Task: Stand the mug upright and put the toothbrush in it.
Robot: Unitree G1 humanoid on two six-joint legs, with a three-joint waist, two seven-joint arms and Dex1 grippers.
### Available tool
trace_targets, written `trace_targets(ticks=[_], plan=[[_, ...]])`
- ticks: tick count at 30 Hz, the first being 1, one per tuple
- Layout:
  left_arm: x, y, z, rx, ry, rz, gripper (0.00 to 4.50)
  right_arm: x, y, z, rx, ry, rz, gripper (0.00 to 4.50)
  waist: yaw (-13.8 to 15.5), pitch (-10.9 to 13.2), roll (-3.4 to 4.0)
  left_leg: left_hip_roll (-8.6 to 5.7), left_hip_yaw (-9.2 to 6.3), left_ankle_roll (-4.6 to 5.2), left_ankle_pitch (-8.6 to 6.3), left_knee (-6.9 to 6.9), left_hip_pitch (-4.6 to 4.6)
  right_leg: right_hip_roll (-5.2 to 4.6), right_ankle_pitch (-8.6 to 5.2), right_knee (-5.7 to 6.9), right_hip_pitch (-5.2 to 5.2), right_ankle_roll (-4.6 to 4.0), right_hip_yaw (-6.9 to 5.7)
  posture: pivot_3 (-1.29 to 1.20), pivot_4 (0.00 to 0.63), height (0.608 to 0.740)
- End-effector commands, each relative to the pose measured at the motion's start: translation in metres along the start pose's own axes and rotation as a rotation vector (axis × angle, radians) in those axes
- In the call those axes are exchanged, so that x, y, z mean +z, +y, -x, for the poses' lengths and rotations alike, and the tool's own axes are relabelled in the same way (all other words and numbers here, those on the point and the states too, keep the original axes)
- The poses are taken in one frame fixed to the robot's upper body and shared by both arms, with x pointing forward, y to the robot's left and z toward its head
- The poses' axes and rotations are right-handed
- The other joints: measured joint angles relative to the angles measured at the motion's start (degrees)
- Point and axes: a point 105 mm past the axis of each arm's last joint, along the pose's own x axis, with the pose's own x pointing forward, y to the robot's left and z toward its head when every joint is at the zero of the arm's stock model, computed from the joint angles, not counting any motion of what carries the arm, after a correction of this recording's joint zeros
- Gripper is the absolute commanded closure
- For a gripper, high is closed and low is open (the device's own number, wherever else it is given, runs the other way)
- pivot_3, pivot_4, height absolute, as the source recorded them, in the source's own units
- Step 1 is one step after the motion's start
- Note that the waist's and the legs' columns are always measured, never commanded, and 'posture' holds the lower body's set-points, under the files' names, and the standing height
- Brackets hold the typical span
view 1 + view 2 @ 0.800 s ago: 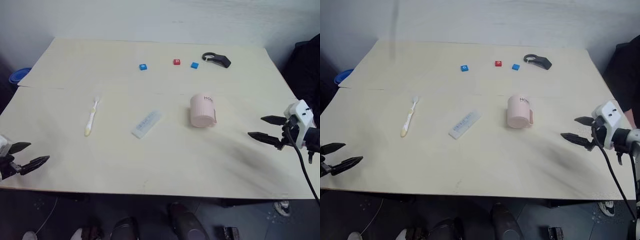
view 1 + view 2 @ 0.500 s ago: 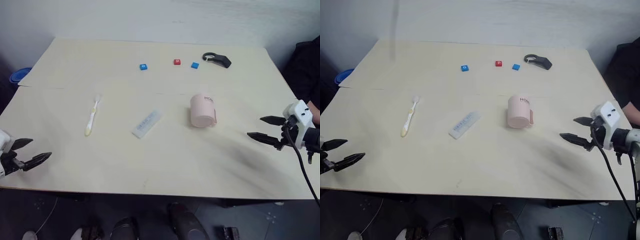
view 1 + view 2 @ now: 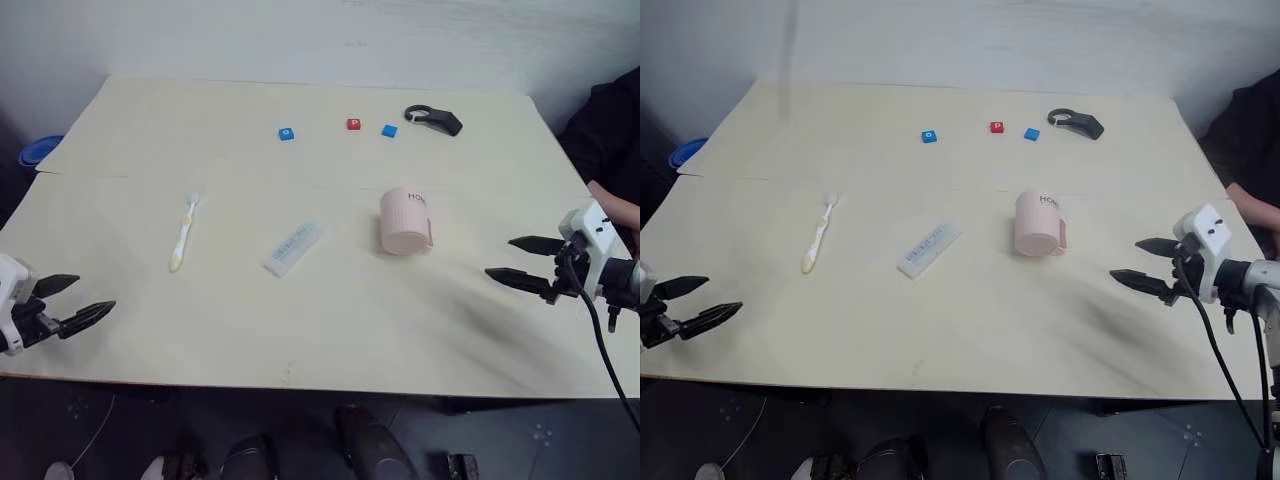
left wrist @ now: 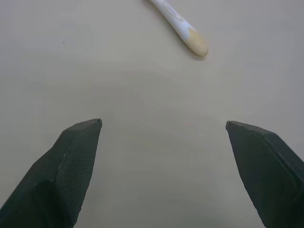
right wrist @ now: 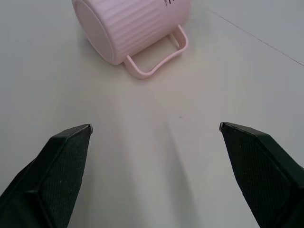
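Packet [image 3: 292, 247] between toothbrush [image 3: 183, 233] and lying mug [image 3: 405, 222], blocks [image 3: 353, 124] far behind, both grippers [image 3: 82, 301] [image 3: 511, 259] spread at table [image 3: 330, 330] edges.

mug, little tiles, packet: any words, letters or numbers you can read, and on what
"HO": dark lettering on the mug, the rest cut off by its curve.
"P", probably: white mark on the red tile, too small to be sure.
Two blue tiles: white marks, too small to read.
Clear packet: print blurred, unreadable.
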Motion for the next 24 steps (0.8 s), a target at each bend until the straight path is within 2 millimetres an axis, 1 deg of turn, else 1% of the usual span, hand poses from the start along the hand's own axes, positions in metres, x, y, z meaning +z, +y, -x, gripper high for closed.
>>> trace_targets(ticks=[1,3,5,6,7,8,11,13,15,16,18,20,21,24], plan=[[0.02,-0.001,0.0,0.007,-0.075,-0.006,0.06,0.013,0.002,0.007,0.009,-0.04,-0.007,0.0,0.0,0.0,0.0,-0.01,0.0,0.0,0.0,0.01,0.0,-0.01,0.0,0.0,0.0,0.0,0.0,0.0,0.15,0.74],[0.034,-0.016,-0.007,-0.076,-0.113,0.012,0.06,0.016,0.013,0.008,0.063,-0.048,-0.039,0.0,0.1,0.0,-0.01,-0.01,0.0,0.0,0.0,0.01,-0.01,-0.01,0.0,0.0,0.0,0.0,0.0,0.0,0.15,0.74],[0.054,-0.04,-0.017,-0.194,-0.154,0.01,0.06,0.022,0.027,0.009,0.107,-0.062,-0.038,0.0,0.3,0.0,-0.01,-0.01,-0.03,0.0,0.0,0.0,-0.04,0.0,0.01,0.0,0.0,0.01,0.0,0.0,0.15,0.74],[0.067,-0.055,-0.025,-0.258,-0.176,0.0,0.06,0.025,0.035,0.01,0.124,-0.068,-0.027,0.0,0.6,0.0,-0.01,-0.01,-0.06,0.0,0.0,0.01,-0.06,0.0,0.01,0.0,0.0,0.03,-0.02,0.0,0.15,0.74],[0.079,-0.067,-0.034,-0.299,-0.193,-0.018,0.06,0.029,0.043,0.009,0.13,-0.075,-0.011,0.0,1.1,0.0,0.01,-0.01,-0.08,0.0,0.0,0.03,-0.06,0.0,0.02,0.01,0.01,0.04,-0.04,0.0,0.15,0.74],[0.086,-0.075,-0.04,-0.317,-0.201,-0.029,0.06,0.031,0.048,0.009,0.13,-0.078,-0.001,0.0,1.6,0.0,0.01,-0.03,-0.08,0.0,0.0,0.04,-0.06,0.0,0.03,0.02,0.01,0.06,-0.04,0.0,0.15,0.74],[0.119,-0.104,-0.078,-0.338,-0.243,-0.041,0.06,0.045,0.072,0.004,0.116,-0.127,0.046,0.0,2.4,0.0,0.01,-0.08,-0.16,0.02,0.03,0.15,-0.02,0.01,0.06,0.1,0.1,0.14,-0.04,0.0,0.15,0.74],[0.134,-0.126,-0.105,-0.358,-0.251,-0.019,0.06,0.052,0.099,0.003,0.164,-0.162,0.056,0.0,3.3,0.0,-0.01,-0.08,-0.25,0.01,0.07,0.32,-0.07,0.09,0.14,0.16,0.13,0.28,-0.04,0.0,0.15,0.74],[0.141,-0.147,-0.127,-0.364,-0.246,-0.034,0.06,0.057,0.126,0.005,0.22,-0.2,0.052,0.0,3.8,0.0,-0.01,-0.12,-0.31,0.02,0.1,0.4,-0.07,0.1,0.17,0.2,0.18,0.33,-0.04,0.0,0.15,0.74],[0.142,-0.153,-0.134,-0.359,-0.243,-0.042,0.06,0.059,0.134,0.006,0.234,-0.213,0.048,0.0,3.8,0.0,-0.01,-0.14,-0.32,0.01,0.11,0.4,-0.08,0.09,0.17,0.2,0.19,0.34,-0.02,0.0,0.15,0.74],[0.141,-0.173,-0.154,-0.357,-0.233,-0.005,0.06,0.068,0.152,0.01,0.254,-0.269,0.047,0.0,3.8,0.0,-0.03,-0.13,-0.3,0.0,0.1,0.41,-0.07,0.11,0.17,0.19,0.17,0.34,0.06,0.0,0.15,0.74],[0.136,-0.185,-0.169,-0.346,-0.203,0.026,0.06,0.074,0.161,0.014,0.243,-0.301,0.047,0.0,3.8,0.0,-0.03,-0.14,-0.37,-0.01,0.11,0.44,-0.07,0.1,0.18,0.18,0.17,0.36,0.11,0.0,0.15,0.74],[0.131,-0.187,-0.177,-0.32,-0.177,0.036,0.06,0.076,0.164,0.015,0.227,-0.307,0.049,0.0,3.9,0.0,-0.04,-0.14,-0.47,-0.01,0.11,0.49,-0.09,0.1,0.19,0.17,0.17,0.38,0.11,0.0,0.15,0.74],[0.124,-0.189,-0.191,-0.263,-0.126,0.049,0.06,0.079,0.166,0.018,0.187,-0.313,0.052,0.0,4.0,0.0,-0.08,-0.15,-0.7,0.05,0.1,0.54,-0.08,0.11,0.22,0.18,0.2,0.42,0.12,0.0,0.15,0.74]])
